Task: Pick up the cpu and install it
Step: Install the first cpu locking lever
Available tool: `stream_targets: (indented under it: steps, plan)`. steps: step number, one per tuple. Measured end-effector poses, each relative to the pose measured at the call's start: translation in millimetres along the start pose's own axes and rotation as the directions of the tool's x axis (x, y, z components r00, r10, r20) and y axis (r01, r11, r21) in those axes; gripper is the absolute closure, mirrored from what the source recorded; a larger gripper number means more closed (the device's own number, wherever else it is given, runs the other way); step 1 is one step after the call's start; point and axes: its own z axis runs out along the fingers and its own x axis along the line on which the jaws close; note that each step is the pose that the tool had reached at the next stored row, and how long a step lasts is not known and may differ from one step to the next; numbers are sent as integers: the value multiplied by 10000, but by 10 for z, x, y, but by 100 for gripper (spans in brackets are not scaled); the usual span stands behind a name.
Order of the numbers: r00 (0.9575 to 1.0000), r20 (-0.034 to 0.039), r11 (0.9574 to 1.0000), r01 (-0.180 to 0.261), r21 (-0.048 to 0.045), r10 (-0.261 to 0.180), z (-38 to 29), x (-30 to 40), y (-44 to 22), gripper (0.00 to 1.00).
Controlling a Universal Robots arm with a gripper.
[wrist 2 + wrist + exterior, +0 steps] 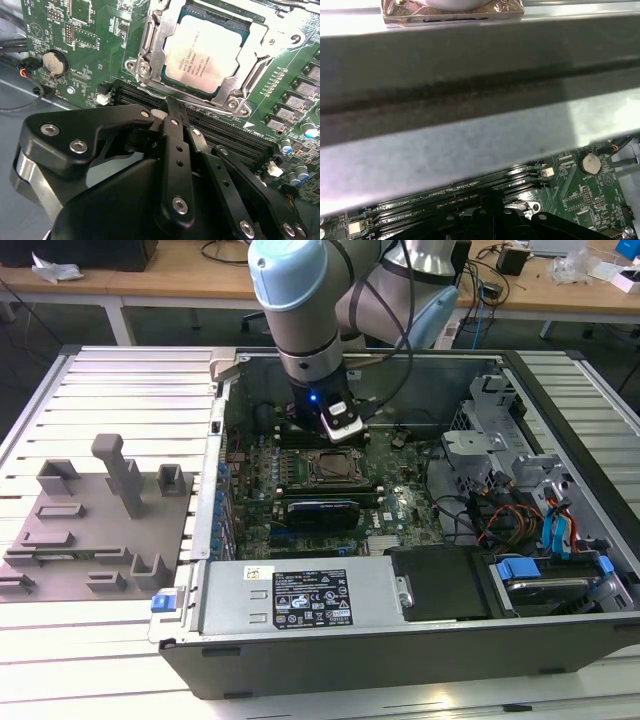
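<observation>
The cpu [207, 55], a silvery square chip, lies flat in the motherboard socket with a metal frame [150, 47] around it. In the exterior view the cpu [335, 468] sits in the middle of the green board inside the open computer case. My gripper [172, 105] hovers over the black memory slots just beside the socket, apart from the chip. Its black fingers are shut together with nothing between them. In the exterior view the gripper [338, 438] hangs just behind the socket, under the wrist. In the first wrist view the gripper [492, 207] faces the memory slots and the case wall.
The grey case wall [470, 100] rises close behind the gripper. A round coin battery [54, 63] and loose cables lie beside the slots. Drive bays with blue clips [520, 570] fill the exterior view's right. Grey fixture blocks [100, 510] stand on the table at its left.
</observation>
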Motion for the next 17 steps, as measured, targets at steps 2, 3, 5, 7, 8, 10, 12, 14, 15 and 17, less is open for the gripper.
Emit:
stream_targets:
  steps: [2,3,5,7,8,10,12,14,15,17]
  plan:
    - [10000,5,10000,-16,19,16,11,-7,-1,89]
    - [10000,7,10000,-23,25,23,16,-10,-1,89]
    - [10000,16,10000,-43,28,43,32,-27,2,89]
    - [10000,18,10000,-53,37,53,39,-46,5,89]
    - [10000,19,10000,-56,40,56,42,-55,7,89]
    - [10000,20,10000,-55,47,55,44,-66,8,89]
    - [10000,21,10000,-55,48,55,46,-71,10,89]
    - [10000,21,10000,-55,48,55,48,-79,11,89]
    - [10000,21,10000,-56,48,56,51,-90,11,89]
    - [10000,22,10000,-56,47,55,51,-100,-1,89]
